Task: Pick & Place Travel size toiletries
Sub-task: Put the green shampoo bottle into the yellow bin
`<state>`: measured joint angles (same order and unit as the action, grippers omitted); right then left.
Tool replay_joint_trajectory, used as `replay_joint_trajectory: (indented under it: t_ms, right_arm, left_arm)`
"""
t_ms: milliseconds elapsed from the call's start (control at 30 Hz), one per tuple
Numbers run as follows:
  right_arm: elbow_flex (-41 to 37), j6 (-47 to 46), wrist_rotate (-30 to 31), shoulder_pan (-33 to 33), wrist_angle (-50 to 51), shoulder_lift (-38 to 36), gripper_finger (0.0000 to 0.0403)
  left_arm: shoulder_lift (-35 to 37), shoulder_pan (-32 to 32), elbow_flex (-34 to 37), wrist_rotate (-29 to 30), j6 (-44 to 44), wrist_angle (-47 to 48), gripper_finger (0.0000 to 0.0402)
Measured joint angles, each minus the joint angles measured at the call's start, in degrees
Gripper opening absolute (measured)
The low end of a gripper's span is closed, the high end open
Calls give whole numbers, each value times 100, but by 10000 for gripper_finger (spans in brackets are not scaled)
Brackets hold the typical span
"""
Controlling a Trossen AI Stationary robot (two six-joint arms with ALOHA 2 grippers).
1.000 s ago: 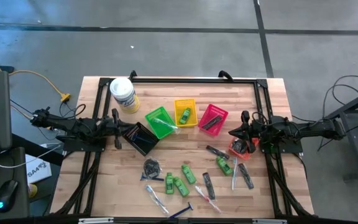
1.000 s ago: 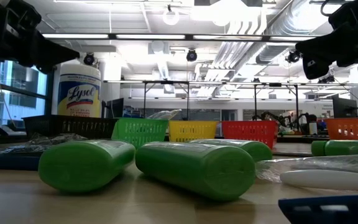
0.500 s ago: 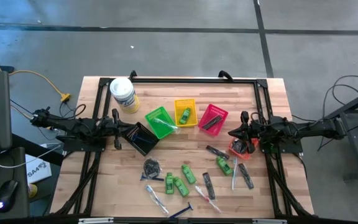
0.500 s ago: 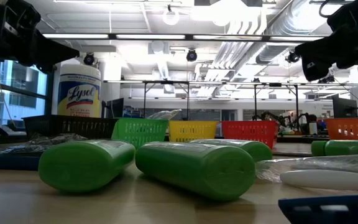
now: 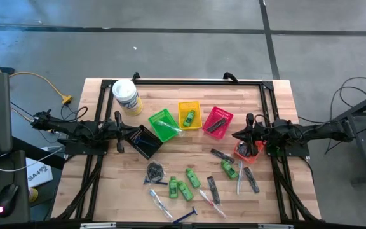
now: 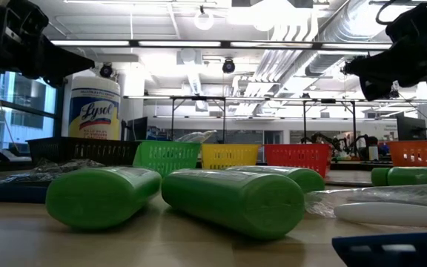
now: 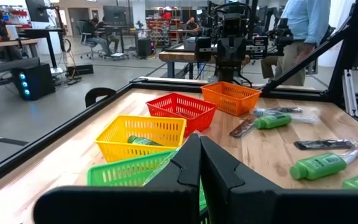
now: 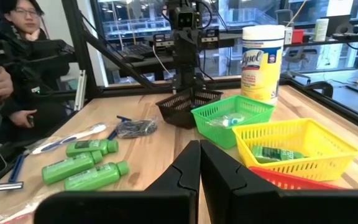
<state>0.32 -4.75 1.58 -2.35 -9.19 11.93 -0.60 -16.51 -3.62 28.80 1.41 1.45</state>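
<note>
Counter: we see pale wooden planks (image 5: 189,159) with visible grain, edged by a black metal frame.
Baskets: we count five small plastic lattice baskets in a row: black (image 5: 143,141), green (image 5: 164,124), yellow (image 5: 189,114), red (image 5: 217,121), and orange (image 5: 246,151) at the right end.
Tub: a white cylinder (image 5: 125,96) with a yellow label stands at the far left of the counter.
Toiletries: glossy green mini bottles (image 5: 184,188) lie loose on the near half of the counter, with a dark coiled bundle (image 5: 155,172), flat black combs (image 5: 251,179), slim clear tubes (image 5: 159,203) and a blue-handled razor (image 5: 186,216). One green bottle (image 5: 189,117) lies in the yellow basket; a dark item (image 5: 216,126) lies in the red one.
Left gripper: we find it (image 5: 119,130) beside the black basket, its blunt dark fingers (image 7: 188,165) pressed together on nothing.
Right gripper: it (image 5: 240,135) hangs by the orange basket, fingers (image 8: 188,165) clenched and empty.
Hard to make out: the green basket's clear contents and the orange basket's inside, partly covered by the right gripper. In the low view the nearest bottles block most of the counter.
</note>
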Motion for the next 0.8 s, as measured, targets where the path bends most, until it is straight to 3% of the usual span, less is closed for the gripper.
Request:
replay_joint_trajectory:
  t_ms: [800]
  right_arm:
    - [0, -122, -7, 0, -2, 10, 3]
  left_arm:
    - [-2, 0, -15, 32, -121, 81, 0]
